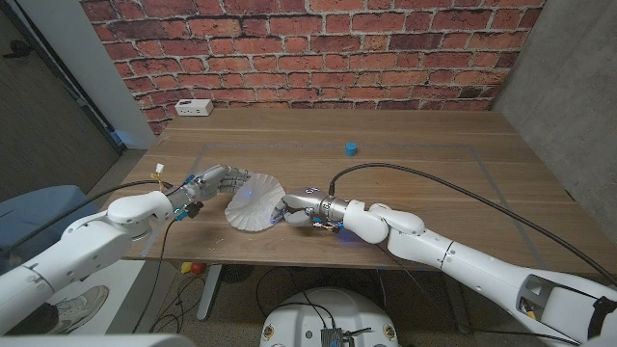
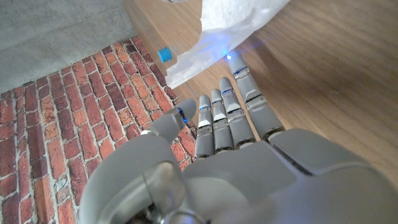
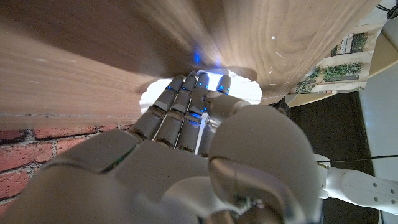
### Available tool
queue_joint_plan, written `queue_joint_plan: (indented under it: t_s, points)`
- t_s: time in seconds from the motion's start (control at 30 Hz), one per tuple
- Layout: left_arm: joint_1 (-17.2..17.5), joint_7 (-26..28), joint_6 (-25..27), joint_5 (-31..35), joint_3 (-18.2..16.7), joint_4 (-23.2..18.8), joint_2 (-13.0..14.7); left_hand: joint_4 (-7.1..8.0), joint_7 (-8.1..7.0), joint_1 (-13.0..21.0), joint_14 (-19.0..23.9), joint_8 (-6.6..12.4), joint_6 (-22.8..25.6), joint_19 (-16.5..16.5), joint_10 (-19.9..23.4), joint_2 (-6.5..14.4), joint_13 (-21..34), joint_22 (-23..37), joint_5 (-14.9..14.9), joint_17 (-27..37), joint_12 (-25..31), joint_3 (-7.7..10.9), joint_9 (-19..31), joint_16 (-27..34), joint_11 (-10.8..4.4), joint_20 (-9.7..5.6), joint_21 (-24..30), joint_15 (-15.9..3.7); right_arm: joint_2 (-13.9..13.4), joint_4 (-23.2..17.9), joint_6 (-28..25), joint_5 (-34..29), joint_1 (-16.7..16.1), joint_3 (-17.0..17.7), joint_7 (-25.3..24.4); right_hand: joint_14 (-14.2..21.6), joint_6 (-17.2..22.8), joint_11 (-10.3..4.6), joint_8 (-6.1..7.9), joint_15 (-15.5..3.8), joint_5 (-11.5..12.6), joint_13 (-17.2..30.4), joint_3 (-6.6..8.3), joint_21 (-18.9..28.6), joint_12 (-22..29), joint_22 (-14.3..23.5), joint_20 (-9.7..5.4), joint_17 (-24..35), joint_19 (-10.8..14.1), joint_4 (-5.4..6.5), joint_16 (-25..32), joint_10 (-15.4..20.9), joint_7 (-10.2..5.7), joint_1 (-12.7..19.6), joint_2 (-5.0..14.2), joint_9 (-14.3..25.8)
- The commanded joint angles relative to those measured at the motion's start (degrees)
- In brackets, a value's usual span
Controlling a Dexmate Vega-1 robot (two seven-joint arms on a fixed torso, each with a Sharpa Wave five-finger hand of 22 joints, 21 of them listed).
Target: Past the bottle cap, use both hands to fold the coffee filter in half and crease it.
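The white coffee filter (image 1: pixel 249 208) lies near the table's front edge, its far side lifted and curled up. My right hand (image 1: pixel 297 210) pinches its right rim; in the right wrist view a white strip of the filter (image 3: pixel 199 142) shows between the thumb and the fingers. My left hand (image 1: pixel 216 180) reaches in from the left with straight, spread fingers, and its fingertips (image 2: pixel 237 64) meet the raised edge of the filter (image 2: pixel 233 22) while holding nothing. The blue bottle cap (image 1: pixel 351 147) stands farther back on the table, to the right of the filter; it also appears as a small cap (image 2: pixel 164 55) beyond the filter.
A white power strip (image 1: pixel 195 107) lies at the table's back left by the brick wall (image 1: pixel 318 48). Tape lines mark a rectangle on the wooden table (image 1: pixel 434 183). The table's front edge runs just under both hands.
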Motion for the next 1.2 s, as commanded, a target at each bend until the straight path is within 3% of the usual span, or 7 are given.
queue_joint_plan:
  t_s: [0.03, 0.1, 0.2, 0.37, 0.73, 0.87, 1.2]
  points:
    - [-6.4, -5.7, 5.4, -1.0, 5.4, 2.6, 1.2, 0.97, 0.04, 1.4, 1.9, 0.56, -3.7, 1.5, 1.0, -0.1, 0.3, 0.1, 1.0, 0.4, 1.2, -0.27, 0.1, 1.3, -0.18, -0.94, -0.1, -1.41, -0.1, 0.4, 0.1, 0.3, -0.1, 0.3, -1.3, 0.1, 0.3, -0.26, -0.23, -0.68, 0.3, 0.2, 0.04, 0.3, -0.2, 0.3, 0.50, 0.2, 0.3, -0.36, -0.2, 0.1, -0.31, -0.4, 0.04, 0.1]
    - [-7.1, -5.7, 5.2, -0.6, 6.1, 2.7, 1.1, 1.41, 1.65, 1.6, 3.5, 2.30, -0.3, 2.2, 3.6, -0.3, 0.2, 0.2, 1.7, 0.1, 2.1, -0.26, 0.4, 1.5, -2.25, -1.29, 0.0, -2.21, 0.0, 0.7, 0.3, 0.4, 0.1, 0.3, -1.4, 0.1, 0.3, -0.10, -0.23, -0.68, 0.3, 0.2, 0.05, 0.3, -0.2, 0.2, 0.49, 0.2, 0.3, -0.41, -0.2, 0.2, -0.36, -0.4, 0.06, 0.1]
    - [-7.8, -5.2, 5.2, 0.4, 6.8, 2.2, 1.5, 1.84, 0.47, 1.5, 7.1, 4.53, 5.4, 2.8, 8.7, -0.8, -0.1, 0.3, 2.9, -0.3, 3.3, -0.14, 1.0, 1.9, -4.56, -2.15, 0.1, -3.21, 0.2, 1.2, 0.5, 0.8, 0.3, 0.3, -1.4, 0.2, 0.3, -0.14, -0.28, -0.57, 0.3, 0.2, -0.04, 0.3, -0.3, 0.2, 0.49, 0.2, 0.3, -0.39, -0.3, 0.2, -0.34, -0.5, 0.16, 0.1]
    - [-9.3, -5.5, 5.3, 1.0, 7.9, 2.0, 1.8, 1.56, 0.41, 1.8, 8.6, 5.12, 8.0, 2.6, 10.9, -0.5, -0.2, 0.4, 3.4, -0.3, 3.7, 0.01, 1.2, 1.9, -6.36, -2.96, 0.1, -3.89, 0.6, 2.1, 1.0, 1.0, 0.8, 0.1, -1.6, 0.3, 0.4, -0.01, -0.31, -0.59, 0.3, 0.2, 0.00, 0.3, -0.4, 0.2, 0.49, 0.2, 0.3, -0.49, -0.4, 0.2, -0.27, -0.5, 0.18, 0.1]
    - [-16.7, -9.9, 10.2, 3.4, 12.5, 1.3, 2.6, 1.20, 2.14, 3.6, 9.5, 3.60, 7.7, 6.5, 11.0, 0.4, -0.4, 1.0, 3.1, 0.3, 3.0, -1.27, 0.7, 2.3, -5.50, -4.38, 2.3, -4.88, 1.1, 3.6, 1.1, 1.6, 1.4, -0.1, -1.8, 0.5, 0.4, -0.13, -0.42, -0.48, 0.3, 0.2, 0.02, 0.4, -0.6, 0.2, 0.48, 0.2, 0.3, -0.58, -0.7, 0.2, -0.29, -0.6, 0.20, 0.1]
    - [-19.1, -10.9, 12.1, 4.4, 14.0, 1.2, 2.6, 0.77, 2.13, 4.3, 7.8, 1.95, 5.5, 6.2, 8.6, 0.0, -0.5, 1.2, 3.0, 0.1, 1.8, -1.94, 0.2, 1.4, -6.05, -4.30, 2.7, -5.28, 1.3, 4.1, 1.0, 1.7, 1.7, 0.0, -2.1, 0.3, 0.4, -0.12, -0.47, -0.69, 0.3, 0.2, 0.11, 0.4, -0.7, 0.2, 0.52, 0.1, 0.3, -0.67, -1.0, 0.1, -0.39, -0.7, 0.18, 0.1]
    - [-25.1, -13.5, 17.8, 6.7, 18.5, 4.1, 0.6, 1.31, 2.93, 4.1, 6.5, 0.67, 3.1, 5.3, 7.1, -0.4, -0.5, 1.0, 3.1, 0.1, 1.0, -2.74, -0.5, 0.7, -5.62, -4.02, 2.7, -4.85, 0.8, 3.9, 0.0, 2.4, 1.6, 0.7, -2.8, 0.2, 0.6, -0.39, -0.48, -0.83, 0.3, 0.1, 0.15, 0.4, -1.0, 0.2, 0.48, 0.1, 0.2, -0.69, -1.4, 0.0, -0.53, -0.8, 0.14, 0.1]
